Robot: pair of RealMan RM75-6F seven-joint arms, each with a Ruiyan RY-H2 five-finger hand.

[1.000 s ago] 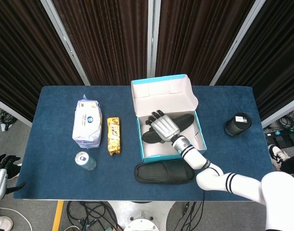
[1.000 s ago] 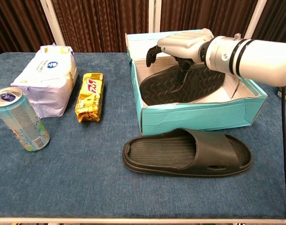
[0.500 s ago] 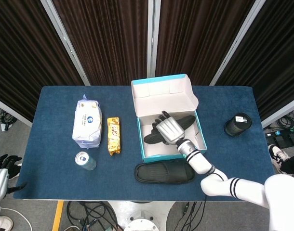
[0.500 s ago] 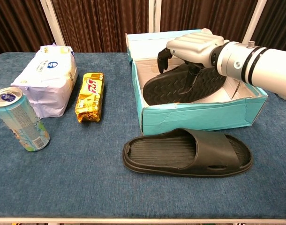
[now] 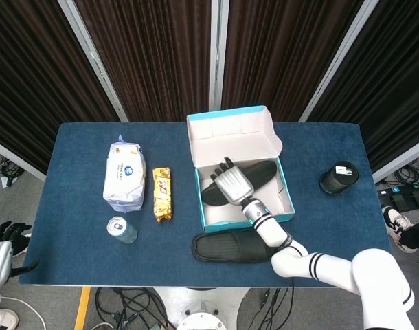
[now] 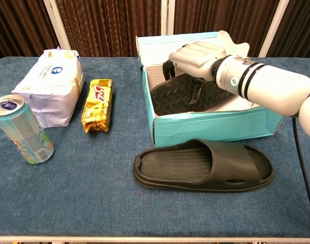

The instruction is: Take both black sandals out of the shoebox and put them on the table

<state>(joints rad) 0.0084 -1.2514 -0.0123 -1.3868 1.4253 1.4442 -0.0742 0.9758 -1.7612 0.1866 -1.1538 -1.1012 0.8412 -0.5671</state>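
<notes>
From the head view, the right hand (image 5: 231, 185) reaches into the shoebox (image 5: 238, 141) and lies over the black sandal (image 5: 254, 175) inside it, fingers curled down on it; whether it has a firm hold cannot be told. A second sandal (image 5: 230, 247) lies on the blue tabletop (image 5: 79, 227) just in front of the box. The left hand (image 5: 2, 247) hangs off the tabletop's left edge, holding nothing, fingers apart.

From the chest view, the right hand (image 6: 195, 55) covers the boxed sandal (image 6: 180, 96), which lies sole up. The freed sandal (image 6: 203, 165) rests near the shoebox (image 6: 216, 127) front wall.
</notes>
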